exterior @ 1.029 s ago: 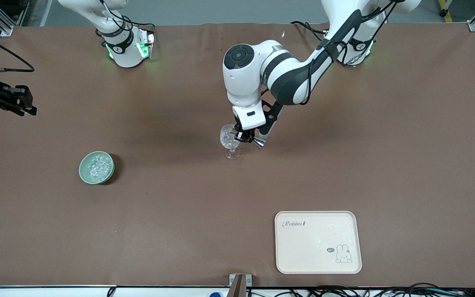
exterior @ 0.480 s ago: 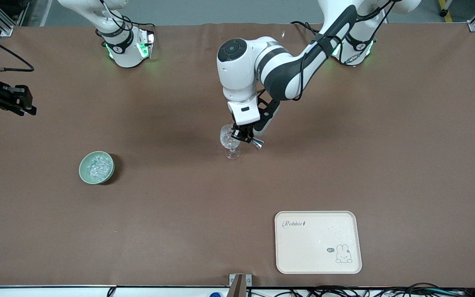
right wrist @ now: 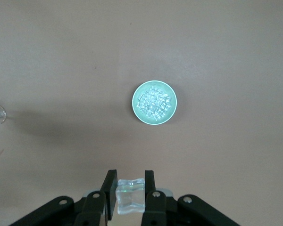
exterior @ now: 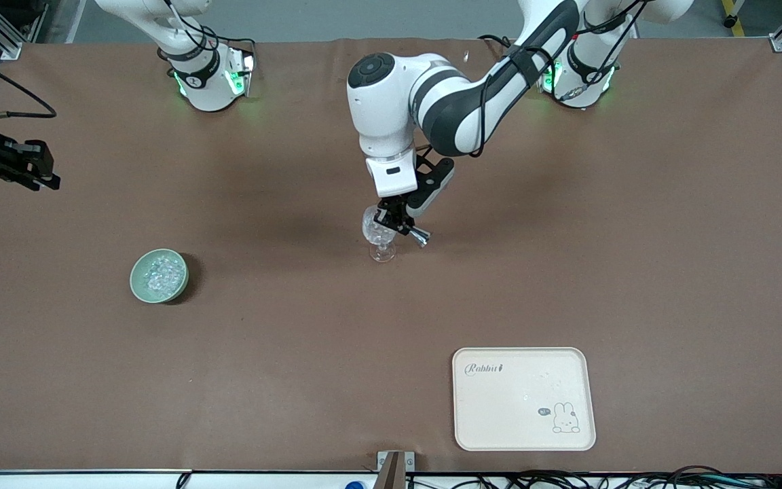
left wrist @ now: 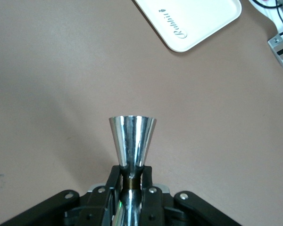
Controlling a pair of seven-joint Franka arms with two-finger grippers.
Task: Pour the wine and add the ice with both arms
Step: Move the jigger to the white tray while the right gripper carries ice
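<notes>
Brown cloth covers the table [exterior: 635, 238] in the front view. Reaching in from its base, the left arm [exterior: 472, 109] holds the left gripper [exterior: 398, 221] over a clear stemmed glass [exterior: 381, 234] at mid-table, its fingers clamped on a steel jigger [exterior: 418, 235] tipped beside the glass bowl. Well apart, toward the right arm's end, a green bowl [exterior: 159, 275] holds the ice [exterior: 162, 273]. A cream rabbit tray [exterior: 523, 399] lies nearer the camera. The right gripper [exterior: 21, 166] hangs at the table's edge.

Left wrist view: the left gripper [left wrist: 132, 181] pinches the jigger [left wrist: 132, 139] at its narrow waist; the tray [left wrist: 193, 21] shows past it.

Right wrist view: the right gripper [right wrist: 130, 190] is closed on 1 clear ice cube [right wrist: 130, 195], high over the cloth, with the bowl [right wrist: 154, 102] of ice [right wrist: 153, 103] below.
</notes>
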